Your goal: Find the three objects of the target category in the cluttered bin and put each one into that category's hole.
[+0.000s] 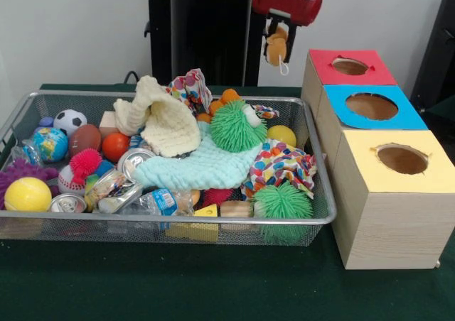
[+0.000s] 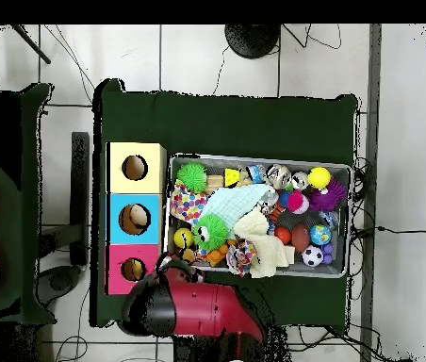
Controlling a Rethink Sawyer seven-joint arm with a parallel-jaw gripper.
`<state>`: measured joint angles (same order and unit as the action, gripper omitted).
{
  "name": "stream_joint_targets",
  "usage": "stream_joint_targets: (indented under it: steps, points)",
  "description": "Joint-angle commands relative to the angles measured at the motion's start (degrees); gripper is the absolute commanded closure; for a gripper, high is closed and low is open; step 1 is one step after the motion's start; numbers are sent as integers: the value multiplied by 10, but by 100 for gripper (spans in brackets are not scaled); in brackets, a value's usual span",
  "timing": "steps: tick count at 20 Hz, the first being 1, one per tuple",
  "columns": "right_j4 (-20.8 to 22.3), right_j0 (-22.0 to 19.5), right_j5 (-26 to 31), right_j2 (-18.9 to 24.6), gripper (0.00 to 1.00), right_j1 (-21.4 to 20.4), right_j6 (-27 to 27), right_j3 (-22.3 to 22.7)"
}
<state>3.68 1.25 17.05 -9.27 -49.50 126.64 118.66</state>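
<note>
Three boxes (image 1: 389,143), red, blue, yellow, beside bin (image 1: 313,218); two green puffballs (image 1: 237,126); gripper (image 1: 277,45) clamped on tan toy (image 1: 276,48); green tablecloth (image 1: 213,285), white wall.

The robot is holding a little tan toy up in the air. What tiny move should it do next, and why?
Probably a short slide sideways toward the coloured boxes, with the jaws kept shut. The small tan toy hangs from them in the air, just short of the red box and not over any hole. The red box's hole is nearest, though I cannot tell which hole fits.
</note>
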Motion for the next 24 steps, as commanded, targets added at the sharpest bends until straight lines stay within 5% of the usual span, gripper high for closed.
stream_joint_targets:
  steps: [1,7,24]
  points:
    - [-83,31,1,-12,100,7,181,63]
    - [-165,50,-15,12,100,9,218,104]
    - [-258,108,-114,21,100,71,249,102]
